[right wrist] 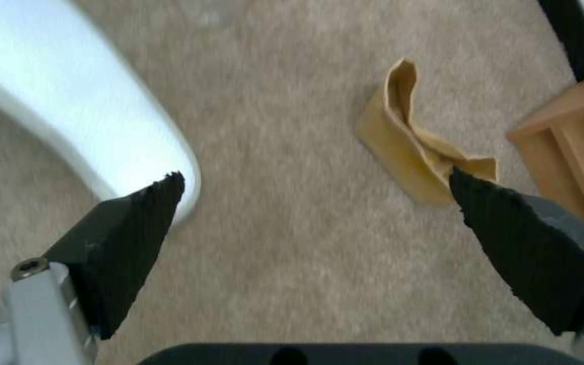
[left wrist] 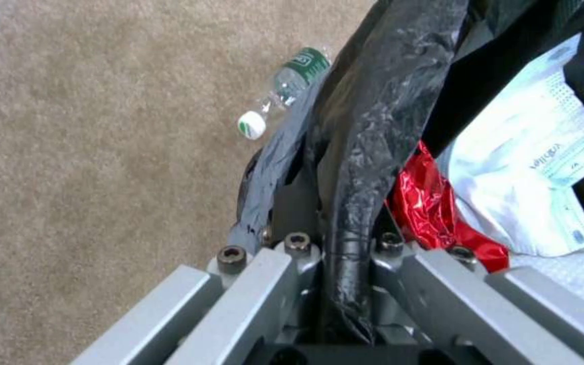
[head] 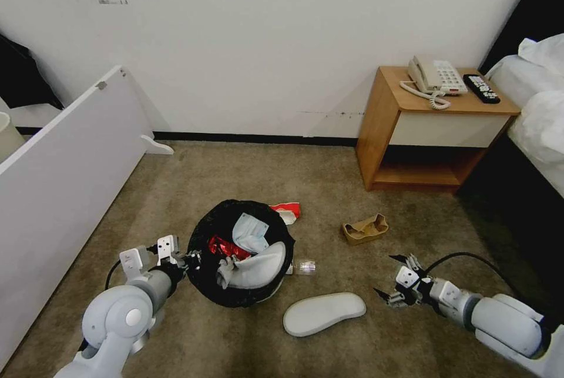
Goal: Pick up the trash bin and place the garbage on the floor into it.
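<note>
L claw [left wrist: 346, 253] clamped on bag-covered rim of the trash bin [head: 235, 213], which sits on the floor [head: 194, 178] in front of robot, centre-left. Bin already holds a white slipper [head: 261, 266], red wrapper [left wrist: 434, 213], face mask [left wrist: 535, 172].

R claw [right wrist: 316, 200] wide open, empty, low over carpet between second slipper [head: 324, 312] and brown paper bag [head: 365, 228], touching neither.

Still loose: clear bottle [head: 304, 266] just beside bin, red-white wrapper [head: 286, 211] at its far rim.

Risks, judged: L grip has thin plastic in it; if bag slides on rim, bin could tip w/ load and spill. Slipper in bin sticks up, may block further drops. Flat slipper on carpet hard to pinch; tips could skid off.
</note>
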